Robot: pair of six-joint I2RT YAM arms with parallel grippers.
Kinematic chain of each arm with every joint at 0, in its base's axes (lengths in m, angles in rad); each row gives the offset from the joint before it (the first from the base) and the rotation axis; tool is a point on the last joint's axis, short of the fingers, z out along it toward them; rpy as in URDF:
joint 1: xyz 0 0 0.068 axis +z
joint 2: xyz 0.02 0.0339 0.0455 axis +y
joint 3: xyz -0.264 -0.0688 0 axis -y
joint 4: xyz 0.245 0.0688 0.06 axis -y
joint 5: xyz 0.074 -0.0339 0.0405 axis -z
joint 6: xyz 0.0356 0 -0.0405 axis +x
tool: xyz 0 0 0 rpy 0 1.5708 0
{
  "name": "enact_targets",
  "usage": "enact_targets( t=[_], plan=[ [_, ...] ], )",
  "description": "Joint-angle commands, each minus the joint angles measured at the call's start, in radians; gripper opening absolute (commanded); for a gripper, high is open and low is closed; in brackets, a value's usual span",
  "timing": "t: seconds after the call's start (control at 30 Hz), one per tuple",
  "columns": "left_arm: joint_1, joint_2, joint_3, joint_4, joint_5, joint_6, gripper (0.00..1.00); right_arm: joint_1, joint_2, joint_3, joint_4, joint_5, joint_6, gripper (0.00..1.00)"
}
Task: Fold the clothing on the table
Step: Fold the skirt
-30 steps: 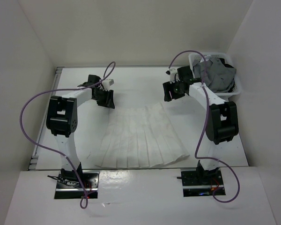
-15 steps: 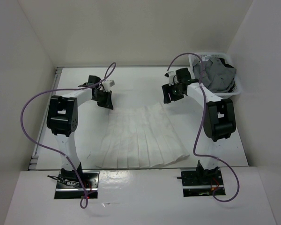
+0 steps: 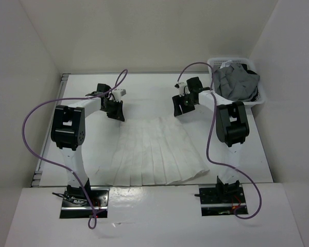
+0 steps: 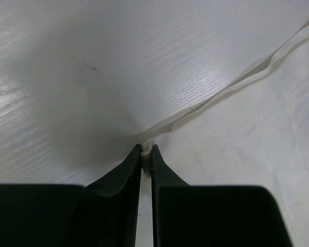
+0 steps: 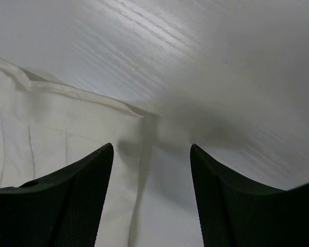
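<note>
Fabric: thin white pleated skirt (image 3: 154, 149), trapezoid, spread on grained table (image 3: 144, 92).

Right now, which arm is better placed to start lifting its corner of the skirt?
Left. The left gripper is shut on a far corner of the skirt. The right gripper hangs open over the other corner, holding nothing.

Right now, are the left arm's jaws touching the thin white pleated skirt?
Touching. The left wrist view shows the left arm's jaws pinched shut on the corner of the thin white pleated skirt, fabric visible between their tips.
</note>
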Motion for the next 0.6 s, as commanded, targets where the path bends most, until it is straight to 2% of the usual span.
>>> enact_targets(
  t=[0.0,0.2,0.37,0.47,0.5,0.57],
  plan=[
    [-0.004,-0.028,-0.023,-0.046,0.002,0.036,0.12,0.034,0.019,0.033,0.027,-0.030,0.005,0.66],
    [-0.004,-0.028,-0.023,-0.046,0.002,0.036,0.12,0.054,0.028,0.055,0.036,-0.040,0.005,0.66],
    [-0.004,-0.028,-0.023,-0.046,0.002,0.045,0.12,0.054,0.039,0.044,0.045,-0.040,-0.005,0.60],
    [-0.004,-0.019,-0.023,-0.055,0.002,0.054,0.11,0.054,0.048,0.044,0.045,-0.029,-0.005,0.49],
    [-0.004,-0.019,-0.023,-0.055,0.002,0.054,0.11,0.054,0.057,0.044,0.045,-0.018,-0.005,0.40],
    [-0.004,-0.019,-0.023,-0.055,-0.007,0.054,0.10,0.054,0.057,0.035,0.054,-0.018,-0.015,0.29]
  ],
)
